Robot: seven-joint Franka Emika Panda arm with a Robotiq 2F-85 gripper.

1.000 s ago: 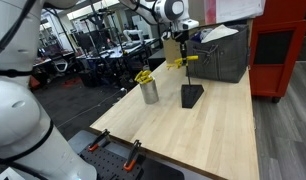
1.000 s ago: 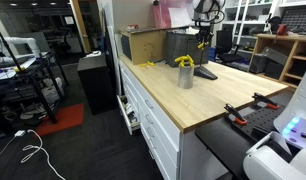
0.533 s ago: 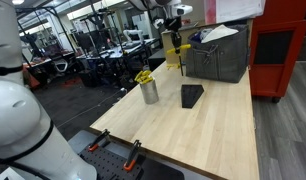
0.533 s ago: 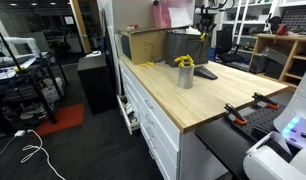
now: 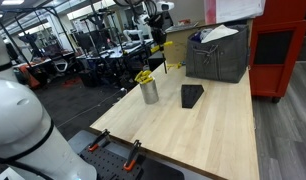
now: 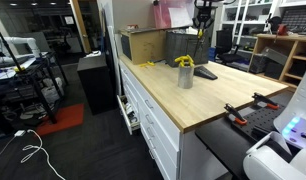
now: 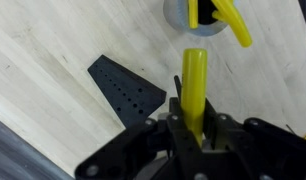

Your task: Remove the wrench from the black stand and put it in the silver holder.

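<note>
Tool [image 7: 196,127] grips the wrench [image 7: 195,75], off the black stand [image 7: 128,90]; next, centre over the silver holder [image 7: 175,12] at top, then lower.

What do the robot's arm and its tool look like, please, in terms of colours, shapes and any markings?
In an exterior view the arm has rounded white segments with darker joints. In the wrist view the tool is matte black, with a blocky, angular body. No markings or labels can be made out on either at this picture size.
</note>
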